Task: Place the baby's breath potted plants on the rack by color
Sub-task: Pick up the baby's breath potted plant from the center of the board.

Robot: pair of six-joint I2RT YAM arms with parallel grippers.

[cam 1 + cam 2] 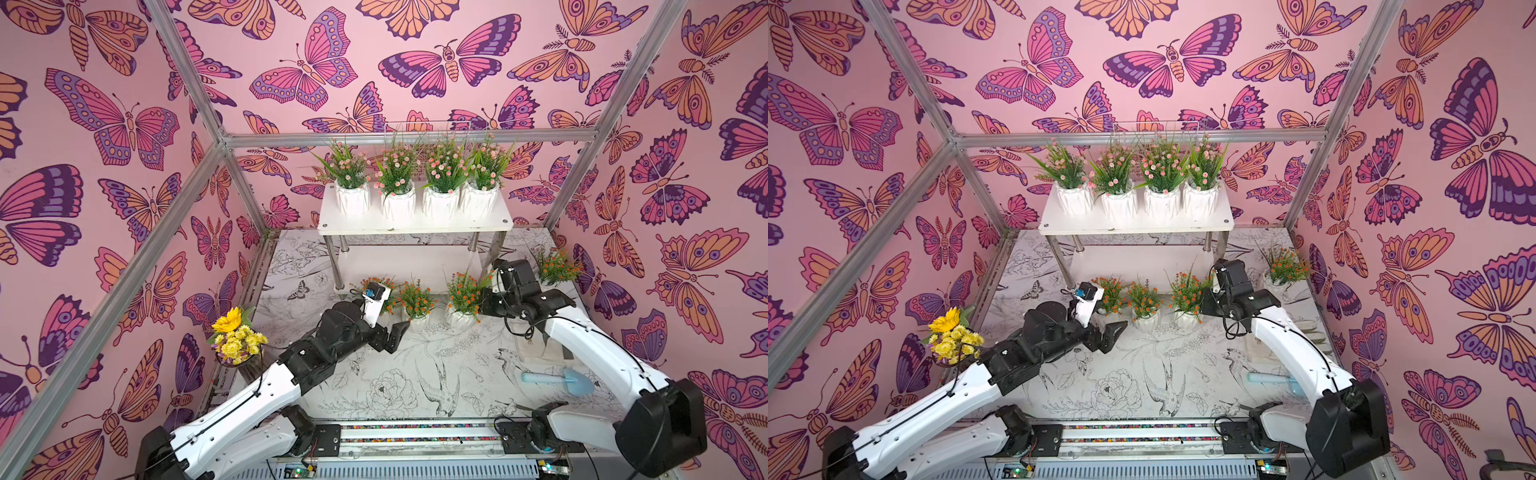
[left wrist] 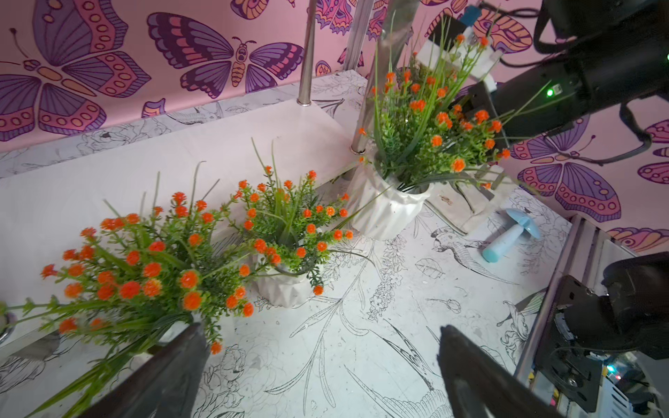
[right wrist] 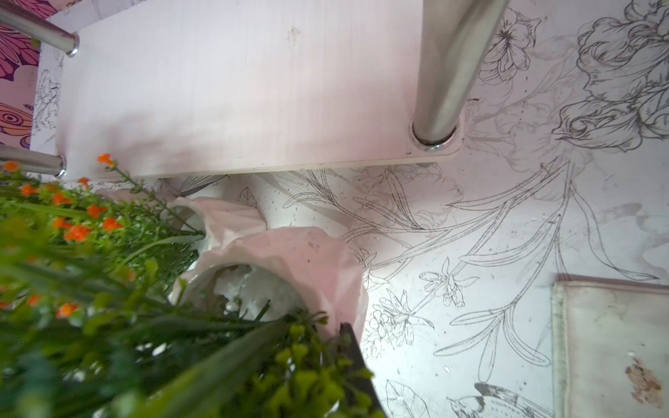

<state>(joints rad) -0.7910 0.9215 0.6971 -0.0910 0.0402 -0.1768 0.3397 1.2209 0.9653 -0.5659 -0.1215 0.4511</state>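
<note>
The rack (image 1: 415,226) stands at the back, with several pink baby's breath potted plants (image 1: 397,174) in a row on its top board. Three orange ones stand on the table before it: left (image 2: 144,267), middle (image 1: 415,299), right (image 1: 465,293). Another orange plant (image 1: 557,266) stands at the far right. My right gripper (image 1: 483,306) is shut on the right plant of the row at its pot (image 3: 289,260). One finger (image 3: 353,356) shows outside the rim; leaves hide the other. My left gripper (image 2: 322,347) hangs open over bare table beside the left plant, holding nothing.
A yellow sunflower bouquet (image 1: 235,336) stands at the table's left edge. A blue trowel (image 1: 557,380) lies front right, near a pale mat (image 3: 611,347). A white wire basket (image 1: 428,124) sits behind the pink plants. The rack's lower board (image 3: 235,90) is bare.
</note>
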